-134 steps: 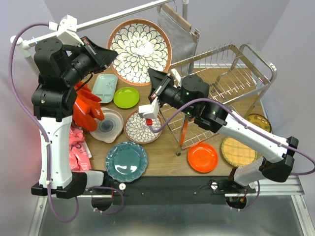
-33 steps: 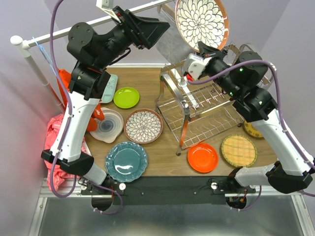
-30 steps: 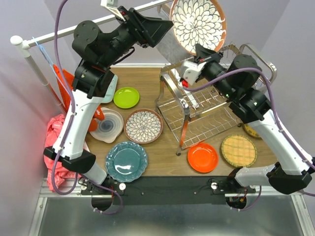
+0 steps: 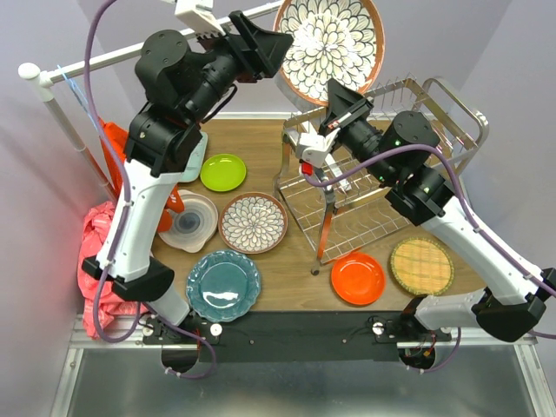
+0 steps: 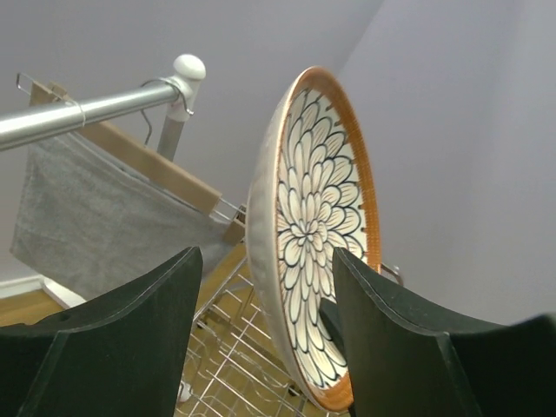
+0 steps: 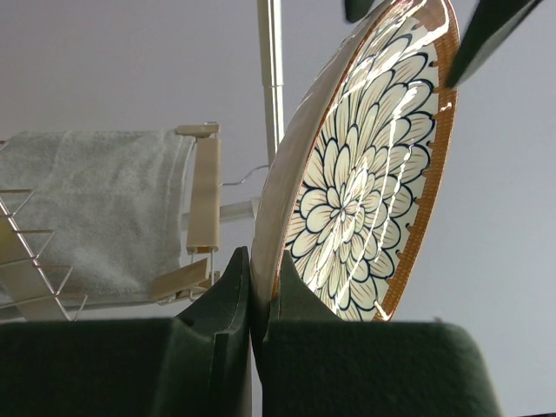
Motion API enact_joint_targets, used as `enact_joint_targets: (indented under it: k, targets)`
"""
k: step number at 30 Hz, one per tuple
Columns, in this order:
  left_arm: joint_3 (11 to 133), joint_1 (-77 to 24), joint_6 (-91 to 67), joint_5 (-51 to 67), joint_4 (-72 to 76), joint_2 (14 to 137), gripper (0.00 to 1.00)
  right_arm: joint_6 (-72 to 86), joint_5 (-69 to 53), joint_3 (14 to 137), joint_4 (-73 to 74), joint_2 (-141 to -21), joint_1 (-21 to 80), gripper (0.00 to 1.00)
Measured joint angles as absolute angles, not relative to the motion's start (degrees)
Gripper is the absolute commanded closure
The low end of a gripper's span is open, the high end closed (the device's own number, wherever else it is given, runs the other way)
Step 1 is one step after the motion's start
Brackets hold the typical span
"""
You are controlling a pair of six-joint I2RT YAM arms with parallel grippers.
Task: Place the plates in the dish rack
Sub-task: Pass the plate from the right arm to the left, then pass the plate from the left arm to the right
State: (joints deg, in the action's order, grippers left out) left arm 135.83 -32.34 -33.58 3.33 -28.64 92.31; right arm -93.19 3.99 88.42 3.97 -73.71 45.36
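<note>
Found the right tool [image 6: 258, 287] shut tight on the lower rim of the large floral plate [image 4: 330, 43], which stood on edge high in the upper middle of the overhead view, above the far corner of the dish rack [image 4: 360, 221]. Found the left tool [image 5: 261, 261] with its jaws apart, one on either side of that plate's edge; could not tell whether either touched it. Saw no plate standing between the rack's prongs, so judged the loading barely begun, with this one in the air and not yet slotted. Counted six more lying flat on the table [image 4: 295, 278]: a small floral plate [image 4: 253, 222], a green plate [image 4: 222, 172] and a swirled white plate [image 4: 189, 221] left of centre, a teal plate [image 4: 223, 285] at lower left, an orange plate [image 4: 357, 278] and a yellow woven plate [image 4: 421, 266] at lower right, in front of the rack. Judged all of these left to do.
</note>
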Motion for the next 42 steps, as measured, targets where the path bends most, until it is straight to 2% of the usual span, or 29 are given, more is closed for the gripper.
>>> enact_joint_targets:
  k: [5,8,9,10,13,18,20,21,24,26,27,32,39,42]
  targets:
    - [137.19,-32.32,-33.74,3.90,-31.31,96.07,0.40,-93.69,4.21,88.42,3.07,-73.71,45.67,0.99]
    - [137.49,-32.34,-33.74,4.78,-31.70,97.14,0.53,-94.26,4.84,88.14,3.22,-73.71,45.80,0.99]
    - [137.56,-32.38,-33.76,5.04,-32.05,97.32,0.59,-94.52,4.91,87.96,3.27,-73.73,45.84,0.99]
    - [137.60,-32.47,-33.87,5.39,-32.25,97.36,0.74,-94.74,5.06,87.85,3.29,-73.73,45.95,0.99]
    - [138.34,-32.73,-34.37,5.10,-33.41,97.34,1.00,-96.71,5.41,87.22,3.11,-73.78,46.57,0.99]
    - [138.21,-32.69,-38.09,2.24,-34.89,97.27,1.00,-100.44,6.22,85.45,0.49,-74.35,47.22,0.99]
    - [136.81,-32.45,-37.98,2.28,-34.37,96.49,1.00,-100.33,5.89,84.53,-0.69,-74.30,47.29,0.94]
    - [135.26,-32.23,-38.04,2.35,-33.45,95.64,1.00,-100.47,5.69,84.23,-1.19,-74.30,47.37,0.77]
    - [128.92,-31.11,-38.74,3.73,-30.06,92.16,1.00,-101.27,4.99,82.76,-3.05,-74.24,47.72,0.40]
    - [125.64,-29.65,-39.07,5.48,-28.84,90.30,1.00,-101.27,3.38,81.28,-5.26,-74.02,48.01,0.32]
    - [124.31,-29.12,-38.87,6.24,-28.42,89.65,1.00,-101.06,2.79,80.71,-6.46,-73.54,48.16,0.24]
    - [120.73,-26.17,-42.04,11.51,-24.77,87.85,1.00,-100.49,1.10,79.70,-9.02,-71.48,48.42,0.17]
    - [121.62,-23.42,-43.35,14.06,-20.29,87.70,1.00,-100.05,0.75,77.54,-11.53,-66.00,48.42,0.06]
    - [121.93,-21.63,-43.35,14.02,-19.27,87.70,1.00,-99.42,0.73,75.92,-12.49,-62.54,48.45,0.05]
